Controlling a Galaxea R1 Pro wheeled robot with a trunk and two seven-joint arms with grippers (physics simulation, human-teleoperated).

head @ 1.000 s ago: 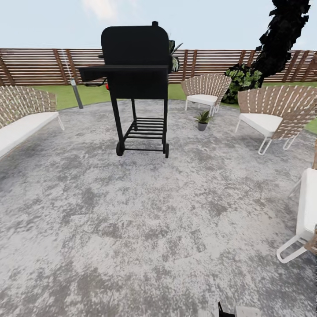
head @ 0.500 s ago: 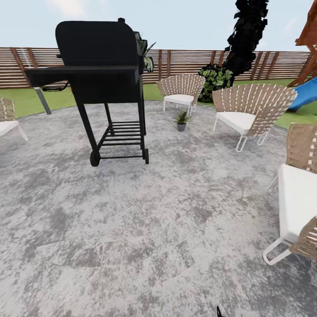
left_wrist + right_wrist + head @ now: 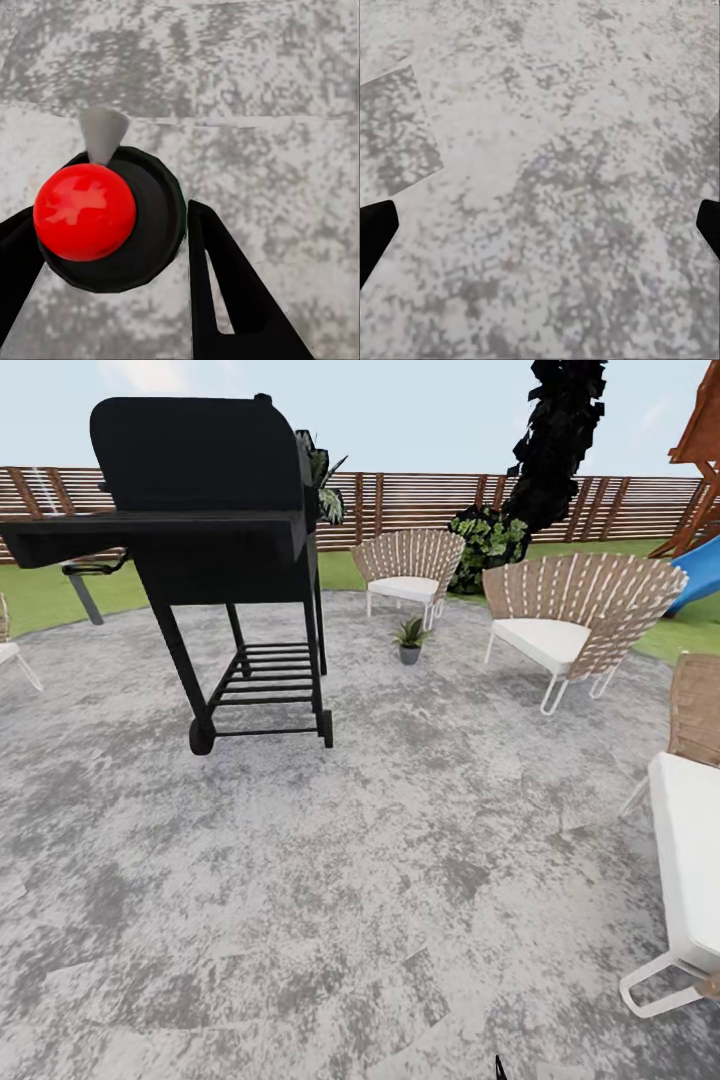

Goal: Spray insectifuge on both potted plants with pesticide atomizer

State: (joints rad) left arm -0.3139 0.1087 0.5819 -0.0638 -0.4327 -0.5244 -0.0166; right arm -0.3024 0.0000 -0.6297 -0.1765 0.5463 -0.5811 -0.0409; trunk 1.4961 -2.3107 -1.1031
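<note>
In the left wrist view my left gripper [image 3: 112,214] is shut on the pesticide atomizer [image 3: 142,225], seen from above. It shows a red round spray head [image 3: 84,211], a grey nozzle and a dark bottle between the black fingers [image 3: 225,292]. My right gripper [image 3: 540,225] is open over the bare speckled patio, its fingertips [image 3: 373,232] far apart. One potted plant [image 3: 410,636], a small green rosette in a grey pot, stands on the patio [image 3: 300,880] ahead, between the grill and the chairs.
A black wheeled grill [image 3: 210,540] stands ahead on the left. Wicker chairs [image 3: 410,565] [image 3: 575,610] ring the far right side, and a white-cushioned seat [image 3: 690,850] is close on the right. Behind them are the lawn, the slatted fence [image 3: 430,500], a dark tree and a blue slide [image 3: 700,570].
The head view has swung right and come closer: the grill looks larger and further left, and the right-hand seat nearer. Nothing on the patio has itself moved.
</note>
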